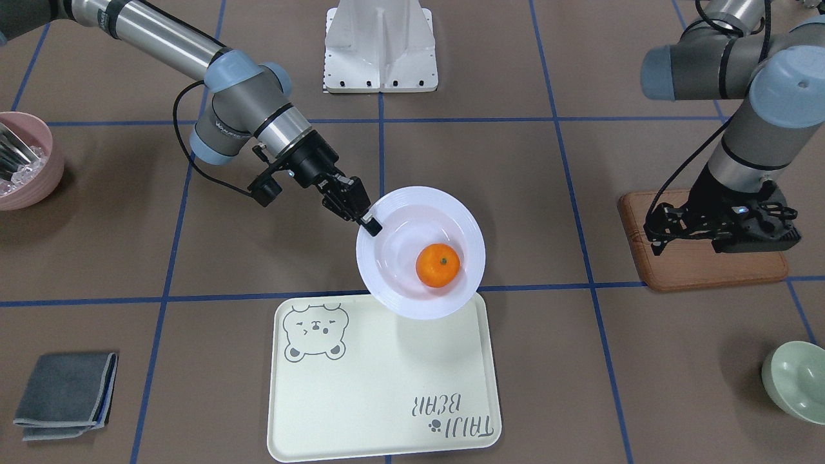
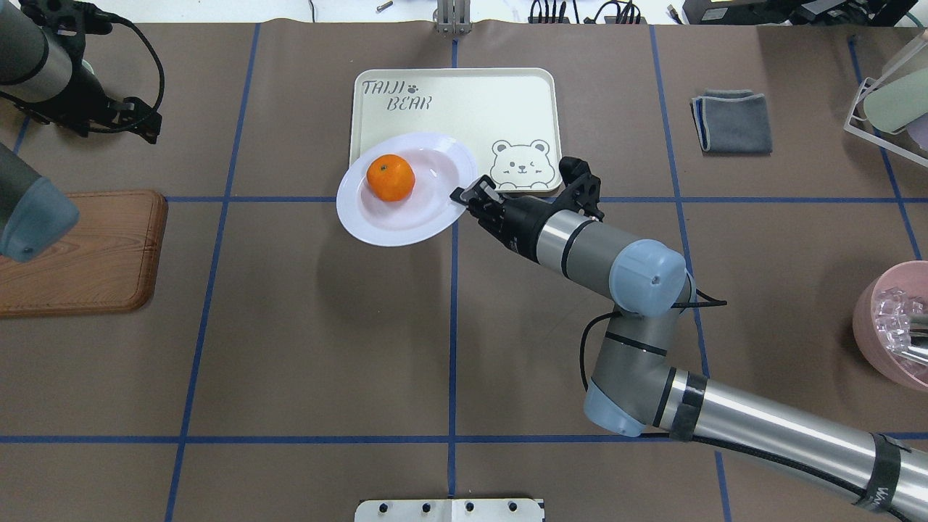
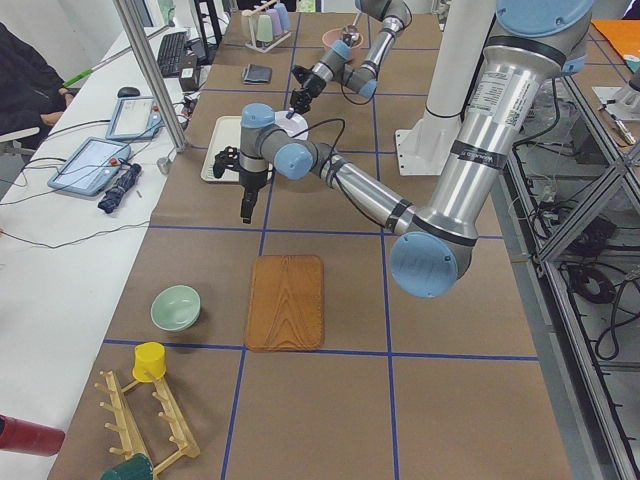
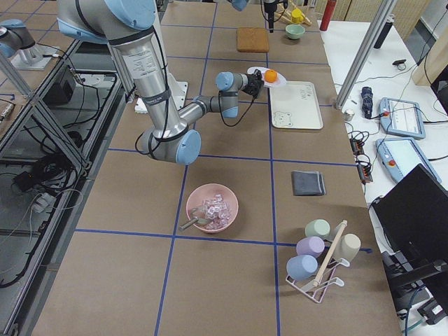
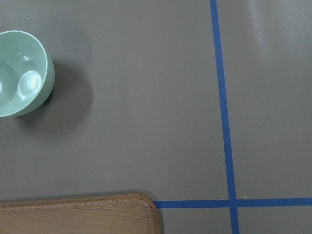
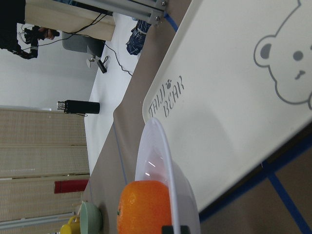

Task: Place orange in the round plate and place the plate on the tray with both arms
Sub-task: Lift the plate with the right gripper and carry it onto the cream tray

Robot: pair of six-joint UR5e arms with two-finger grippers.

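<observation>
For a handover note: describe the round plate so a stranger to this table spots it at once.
Find the large cream tray with the bear drawing, mid-table. At its edge nearest the robot, the right pincer grips the rim of a glossy white round plate. Unlike the pink bowl and pale green bowl toward the table's ends, it alone carries an orange.

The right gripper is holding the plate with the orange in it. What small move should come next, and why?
Probably carry the plate a little farther from the robot, over the middle of the tray, before lowering it. The right gripper pinches the plate's rim, the orange sits off-centre in it, and the plate overlaps only the tray's edge nearest the robot, seemingly raised above it.
</observation>
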